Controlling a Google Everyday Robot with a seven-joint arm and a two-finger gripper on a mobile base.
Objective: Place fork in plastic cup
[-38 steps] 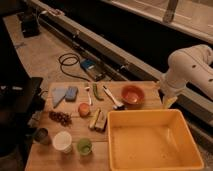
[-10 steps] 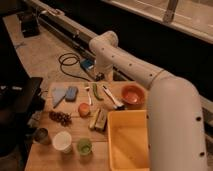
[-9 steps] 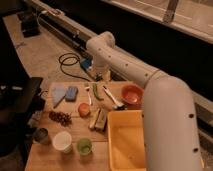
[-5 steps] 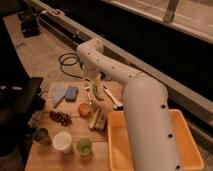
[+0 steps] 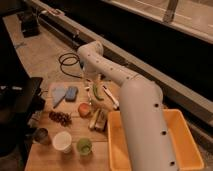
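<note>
Wooden table (image 5: 49, 159) before you: the fork (image 5: 89, 96), slim and pale, lies flat beside a green pepper (image 5: 96, 93), well apart from the green cup (image 5: 84, 146). Your arm arcs over, gripper (image 5: 89, 85) just above the fork, fingers spread wide

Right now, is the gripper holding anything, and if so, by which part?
Nothing, it seems. The gripper hangs open over the far side of the table, just above the fork, which lies flat there.
</note>
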